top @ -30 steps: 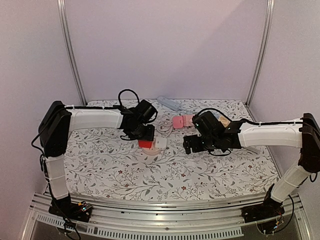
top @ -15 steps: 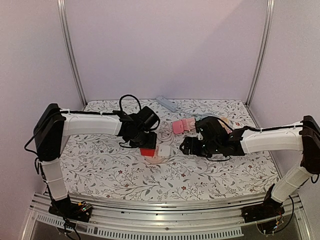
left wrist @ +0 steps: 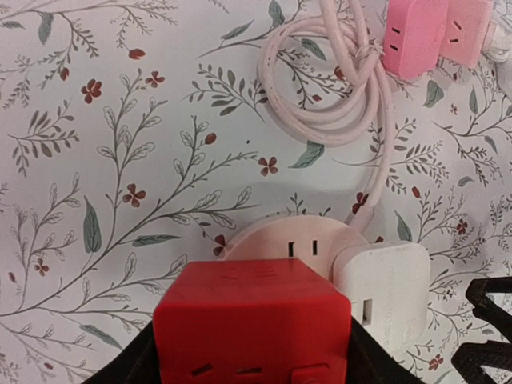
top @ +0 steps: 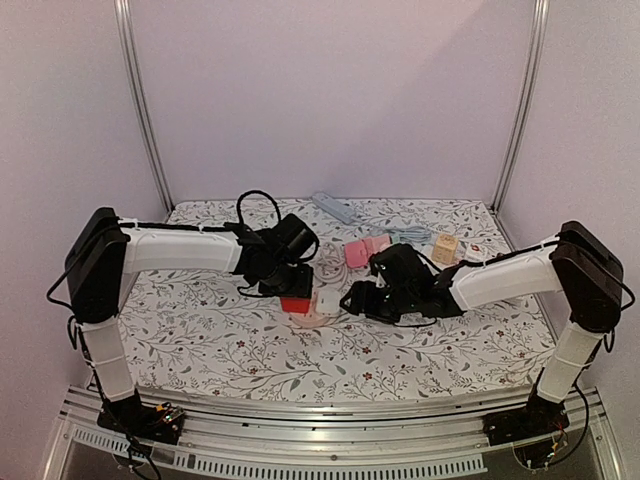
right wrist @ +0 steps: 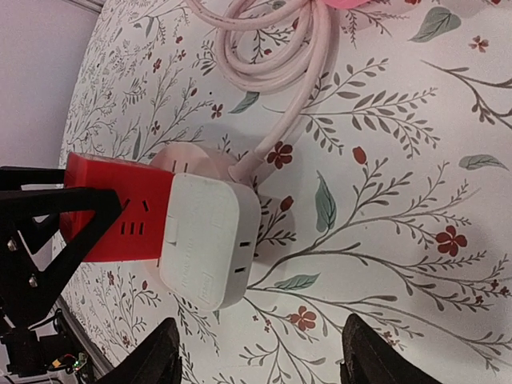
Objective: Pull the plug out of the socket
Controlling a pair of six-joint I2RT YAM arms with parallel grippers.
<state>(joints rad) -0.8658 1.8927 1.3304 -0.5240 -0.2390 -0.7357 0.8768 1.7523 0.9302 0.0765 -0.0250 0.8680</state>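
Note:
A red cube socket [left wrist: 252, 320] sits between the black fingers [left wrist: 132, 370] of my left gripper [left wrist: 252, 356], which is shut on it. A white plug block [left wrist: 384, 288] sits against its right side. Both rest on a round pale pink base [left wrist: 284, 240] with a coiled pink cord [left wrist: 336, 88]. In the top view the red cube [top: 294, 304] and white block [top: 326, 300] lie mid-table, with my right gripper [top: 352, 300] just right of them. In the right wrist view the white block [right wrist: 208, 240] lies ahead of my right gripper [right wrist: 256, 360]. Its jaws stand open and hold nothing.
Two pink power strips [top: 365, 247] lie behind the cord. A grey power strip [top: 335, 207] lies near the back wall. A small beige cube [top: 446, 248] sits at the back right. Metal posts and walls bound the floral tablecloth [top: 200, 340].
My right arm has swung left toward the white block, and its jaws have narrowed. The left arm shifted slightly toward the front, still holding the red cube.

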